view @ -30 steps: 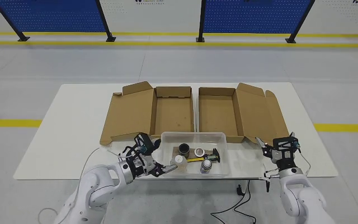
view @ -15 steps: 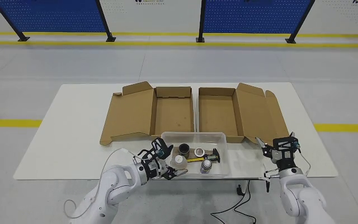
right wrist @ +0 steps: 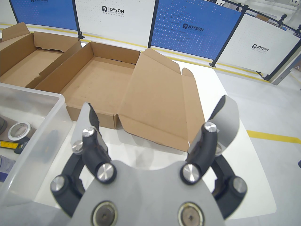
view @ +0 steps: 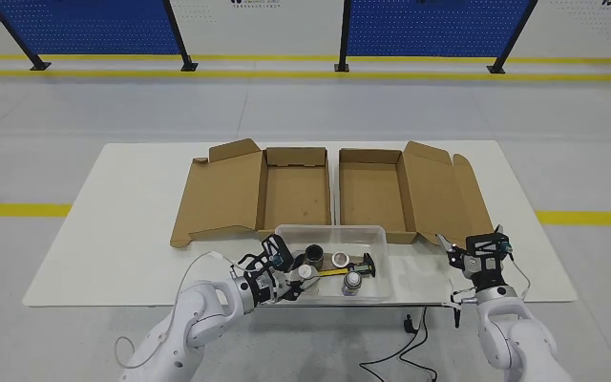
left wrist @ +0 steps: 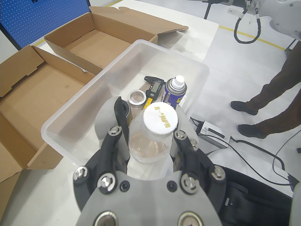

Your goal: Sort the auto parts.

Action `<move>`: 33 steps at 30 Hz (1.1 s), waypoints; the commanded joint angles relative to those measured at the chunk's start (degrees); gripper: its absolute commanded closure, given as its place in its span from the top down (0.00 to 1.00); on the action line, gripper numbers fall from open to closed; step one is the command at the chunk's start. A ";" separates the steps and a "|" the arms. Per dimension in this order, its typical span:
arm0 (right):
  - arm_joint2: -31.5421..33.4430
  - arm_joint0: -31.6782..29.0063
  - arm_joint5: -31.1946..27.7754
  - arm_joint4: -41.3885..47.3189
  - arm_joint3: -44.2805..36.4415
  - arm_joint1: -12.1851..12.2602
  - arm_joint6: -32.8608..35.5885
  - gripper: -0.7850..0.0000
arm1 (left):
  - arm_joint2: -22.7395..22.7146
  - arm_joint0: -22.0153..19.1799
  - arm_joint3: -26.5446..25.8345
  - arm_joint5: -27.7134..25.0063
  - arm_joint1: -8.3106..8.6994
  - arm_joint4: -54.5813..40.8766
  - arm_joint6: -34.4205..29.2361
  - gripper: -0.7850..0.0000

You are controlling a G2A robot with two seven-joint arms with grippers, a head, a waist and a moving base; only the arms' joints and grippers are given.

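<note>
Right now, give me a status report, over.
Left gripper closing around bottle in clear bin. Right gripper open, outside bin. Spray can and caliper close beside bottle.

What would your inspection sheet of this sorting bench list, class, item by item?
Surface: white table.
Job's things: clear plastic bin holding clear white-capped bottle, blue spray can, silver metal ring, black digital caliper, black cylindrical part; two open brown cardboard boxes behind it.
Clutter: nothing seen.
Claws: left claw closing around the bottle in the bin; right claw open, beside the bin.
Cables: black cable on the floor.
Surroundings: blue and white perforated panels; yellow floor lines.
</note>
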 commanded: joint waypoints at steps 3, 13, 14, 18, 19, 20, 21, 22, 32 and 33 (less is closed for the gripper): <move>0.00 0.00 0.00 0.00 0.00 0.00 0.00 1.00 | 0.31 -0.10 -0.02 0.57 0.05 0.91 0.97 0.41; 0.00 0.00 0.00 0.00 0.00 0.00 0.00 1.00 | 0.39 -0.25 0.22 3.91 0.06 3.28 4.46 0.17; 0.00 0.00 0.00 0.00 0.00 0.00 0.00 1.00 | 0.44 -0.34 0.27 4.47 0.03 3.38 4.72 0.14; 0.00 0.00 0.00 0.00 0.00 0.00 0.00 1.00 | 0.39 -0.57 0.49 6.00 -0.02 3.63 5.76 0.00; 0.00 0.00 0.00 0.00 0.00 0.00 0.00 1.00 | 0.31 -0.58 0.48 6.32 -0.02 3.67 5.98 0.00; 0.00 0.00 0.00 0.00 0.00 0.00 0.00 1.00 | 0.21 -0.58 0.43 6.54 -0.01 3.76 6.21 0.00; 0.00 0.00 0.00 0.00 0.00 0.00 0.00 1.00 | 0.10 -0.53 0.40 6.70 0.01 3.79 6.41 0.00; 0.00 0.00 0.00 0.00 0.00 0.00 0.00 1.00 | -0.01 -0.48 0.32 6.81 0.03 3.81 6.60 0.00; 0.00 0.00 0.00 0.00 0.00 0.00 0.00 1.00 | -0.90 0.29 -1.73 6.68 0.31 4.45 7.59 0.00; 0.00 0.00 0.00 0.00 0.00 0.00 0.00 1.00 | -0.99 0.40 -2.09 6.67 0.34 4.58 7.68 0.00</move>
